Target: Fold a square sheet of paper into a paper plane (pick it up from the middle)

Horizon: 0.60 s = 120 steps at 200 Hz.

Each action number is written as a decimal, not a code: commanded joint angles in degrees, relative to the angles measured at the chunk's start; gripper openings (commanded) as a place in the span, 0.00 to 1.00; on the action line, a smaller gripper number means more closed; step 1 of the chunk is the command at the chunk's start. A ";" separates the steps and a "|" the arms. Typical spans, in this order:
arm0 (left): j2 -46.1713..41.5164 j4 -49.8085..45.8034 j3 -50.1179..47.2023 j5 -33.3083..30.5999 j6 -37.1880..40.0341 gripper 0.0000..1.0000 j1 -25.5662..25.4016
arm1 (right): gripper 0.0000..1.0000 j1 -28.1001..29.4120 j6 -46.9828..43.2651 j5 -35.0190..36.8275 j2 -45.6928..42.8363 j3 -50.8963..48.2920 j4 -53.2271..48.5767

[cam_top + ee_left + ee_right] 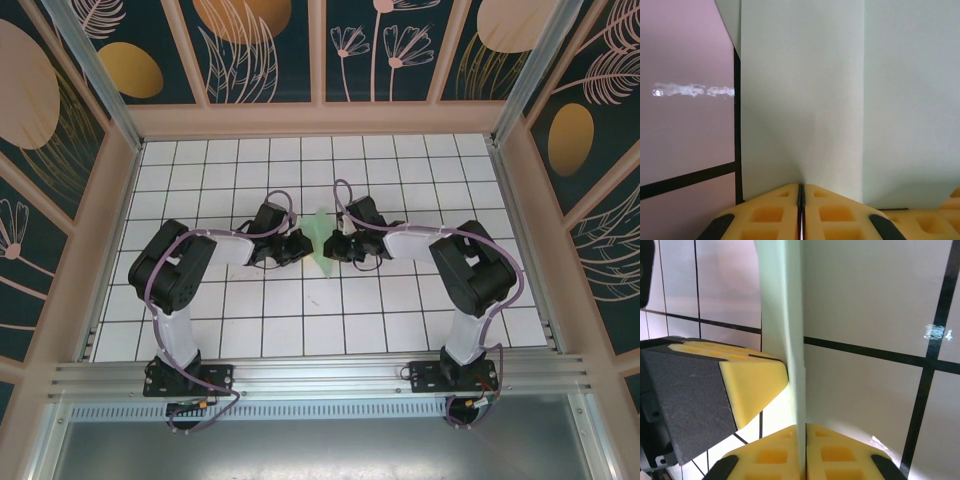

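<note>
Nearest its wrist camera, the left gripper (pixel 801 194) rests against the face of the green paper (pixel 805 100), which stretches away from the yellow pads as a folded panel with one straight crease. The right gripper (pixel 803 440) pinches the paper's thin edge, just beside the left gripper's fingertip. Farther out, the paper stands between both grippers over the middle of the white grid table (pixel 300 320).

White tabletop (pixel 300 330), gridded into square tiles by thin black lines; a small whitish scuff (pixel 936 332) marks one tile.
</note>
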 commanded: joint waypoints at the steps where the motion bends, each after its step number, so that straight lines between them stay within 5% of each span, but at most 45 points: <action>1: -2.56 -0.35 -0.59 -0.71 -0.65 0.15 0.16 | 0.04 0.59 -2.36 2.69 -0.21 2.05 -3.00; 34: -7.69 -0.87 -0.85 -3.63 -1.42 0.21 0.12 | 0.02 1.89 -6.84 11.31 -3.77 5.15 -12.21; 58: -14.95 -1.76 -2.68 -8.63 -2.31 0.26 0.12 | 0.02 4.74 -9.97 25.77 -6.71 8.11 -23.52; 99: -28.44 -2.59 -10.79 -20.68 -5.20 0.34 0.16 | 0.00 14.07 -10.89 50.41 -8.42 10.31 -36.04; 120: -33.71 -4.11 -14.25 -23.83 -7.39 0.36 0.23 | 0.00 20.54 -10.23 57.50 -7.64 11.36 -38.74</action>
